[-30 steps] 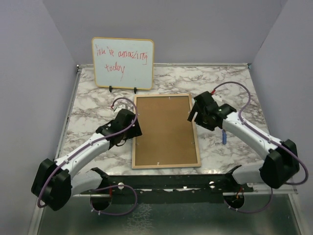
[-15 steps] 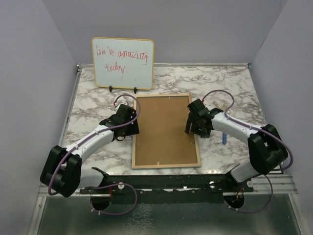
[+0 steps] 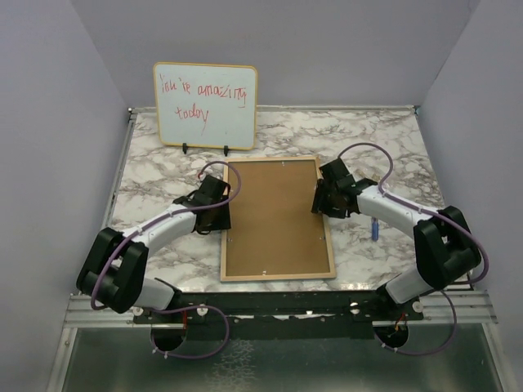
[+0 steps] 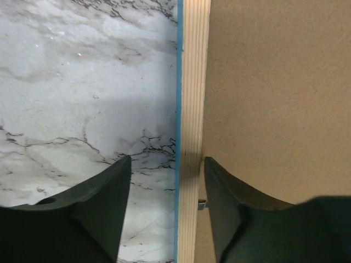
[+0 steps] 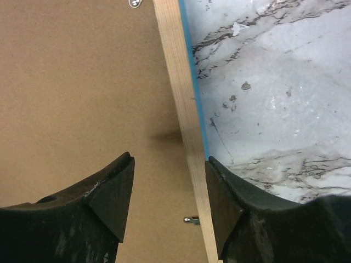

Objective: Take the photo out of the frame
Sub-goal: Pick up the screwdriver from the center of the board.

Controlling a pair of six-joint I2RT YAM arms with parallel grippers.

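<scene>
Entry: frame point(image 3: 278, 277), one, lying face down at the middle of the bench point(image 3: 163, 155), long sides running near to far. The brown backing board point(image 3: 276, 216) is uppermost and seated inside the pale wood rim. A small metal tab point(image 5: 190, 220) shows at the board's edge.

Photo: not in my view. I judge it lies under the board, inside the frame, so nothing has come out yet.

Left jaws: partly open, astride the frame's left rim. One finger point(image 4: 93, 213) is over the marble and the other sits at the board's edge. They are not clamped.

Right jaws: partly open, astride the right rim opposite. One finger point(image 5: 82, 213) is over the board and the other sits at the rim's outer side. They hold nothing.

Also present: a whiteboard point(image 3: 205, 104) with red writing, standing at the far left, and a small blue object point(image 3: 374, 227) right of the frame.

Status: early. Left to do, as I judge it: secure the frame, free the board, lift it off, and draw out the photo.
</scene>
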